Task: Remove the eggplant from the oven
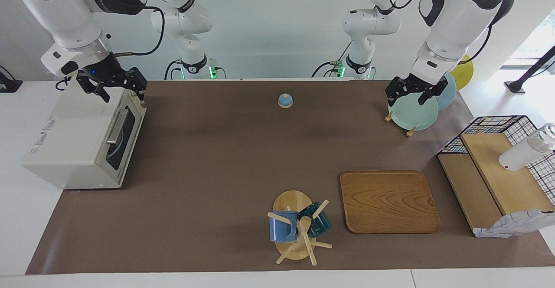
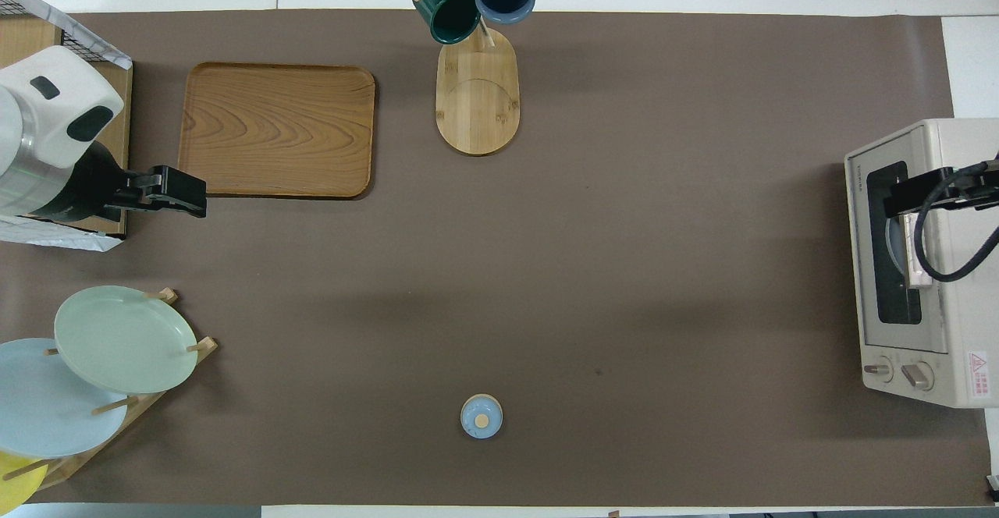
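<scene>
The cream-white oven [image 1: 73, 149] [image 2: 948, 151] stands at the right arm's end of the table. Its dark glass door [image 1: 125, 138] is shut, with the bar handle [image 1: 116, 127] across it. The eggplant is hidden; only a pale curved shape shows through the glass. My right gripper [image 1: 122, 95] [image 2: 897, 206] hangs open over the oven's top front edge, above the door, holding nothing. My left gripper [image 1: 406, 101] [image 2: 187, 198] is open and empty, raised near the plate rack at the left arm's end.
A small blue bell [image 1: 285, 100] sits mid-table near the robots. A mug tree [image 1: 299, 227] with two mugs and a wooden tray [image 1: 388, 201] lie farther out. Plates on a rack [image 1: 414, 112] and a wire basket with wooden boards [image 1: 498, 171] stand at the left arm's end.
</scene>
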Action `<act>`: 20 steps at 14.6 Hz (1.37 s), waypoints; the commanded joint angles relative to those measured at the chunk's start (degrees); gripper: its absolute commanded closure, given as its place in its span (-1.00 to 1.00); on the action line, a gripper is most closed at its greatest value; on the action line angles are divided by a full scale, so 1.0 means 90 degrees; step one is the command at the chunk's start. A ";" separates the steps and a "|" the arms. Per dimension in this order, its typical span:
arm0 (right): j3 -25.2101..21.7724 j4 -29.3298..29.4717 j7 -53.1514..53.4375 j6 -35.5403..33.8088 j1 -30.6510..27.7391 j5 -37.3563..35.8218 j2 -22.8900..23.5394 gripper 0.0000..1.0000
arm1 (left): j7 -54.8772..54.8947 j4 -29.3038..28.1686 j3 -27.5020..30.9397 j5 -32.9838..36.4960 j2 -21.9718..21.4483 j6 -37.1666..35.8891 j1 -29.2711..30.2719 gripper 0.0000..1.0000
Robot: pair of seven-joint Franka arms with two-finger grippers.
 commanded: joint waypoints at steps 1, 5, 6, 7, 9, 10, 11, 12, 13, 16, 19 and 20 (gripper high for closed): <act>0.0017 -0.0053 0.0075 0.0106 -0.0027 0.0074 -0.0019 -1.00 | 0.0013 0.0052 -0.0072 0.0123 -0.0040 -0.0106 0.0087 -1.00; 0.0017 -0.0072 0.0094 0.0106 -0.0075 0.0055 -0.0049 -1.00 | 0.0013 0.0052 -0.0072 0.0123 -0.0040 -0.0106 0.0087 -1.00; 0.0017 -0.0102 0.0085 0.0106 -0.0105 0.0055 -0.0058 -1.00 | 0.0013 0.0052 -0.0072 0.0123 -0.0040 -0.0116 0.0087 -1.00; 0.0017 -0.0112 0.0036 0.0096 -0.0105 0.0055 -0.0068 -1.00 | 0.0013 0.0052 -0.0072 0.0123 -0.0040 -0.0106 0.0087 -1.00; 0.0008 -0.0150 -0.0382 0.0222 -0.0096 0.0113 -0.0068 -0.47 | 0.0013 0.0052 -0.0072 0.0123 -0.0040 -0.0116 0.0087 -1.00; -0.0002 -0.0257 -0.0481 0.0262 -0.0028 0.0094 -0.0107 0.33 | 0.0013 0.0052 -0.0072 0.0123 -0.0040 -0.0116 0.0087 -1.00; -0.0002 -0.0451 -0.0540 0.0330 -0.0027 0.0094 -0.0185 0.99 | 0.0013 0.0052 -0.0072 0.0123 -0.0040 -0.0106 0.0087 -1.00; 0.0008 -0.0763 -0.0541 0.0679 -0.0075 0.0104 -0.0311 1.00 | 0.0013 0.0052 -0.0072 0.0123 -0.0040 -0.0106 0.0087 -1.00; -0.0002 -0.1085 -0.0550 0.1040 -0.0114 0.0104 -0.0428 1.00 | 0.0013 0.0052 -0.0072 0.0123 -0.0040 -0.0106 0.0077 -1.00; -0.0032 -0.1673 -0.0278 0.1511 -0.0164 -0.0207 -0.0488 1.00 | 0.0013 0.0052 -0.0072 0.0123 -0.0040 -0.0106 0.0077 -1.00; -0.0031 -0.2054 0.0221 0.1854 -0.0202 -0.0989 -0.0430 1.00 | -0.0007 0.0052 -0.0072 0.0123 -0.0040 -0.0087 0.0087 -1.00; -0.0031 -0.2142 0.0231 0.1912 -0.0280 -0.1116 -0.0410 1.00 | -0.0007 0.0052 -0.0072 0.0123 -0.0040 -0.0087 0.0087 -1.00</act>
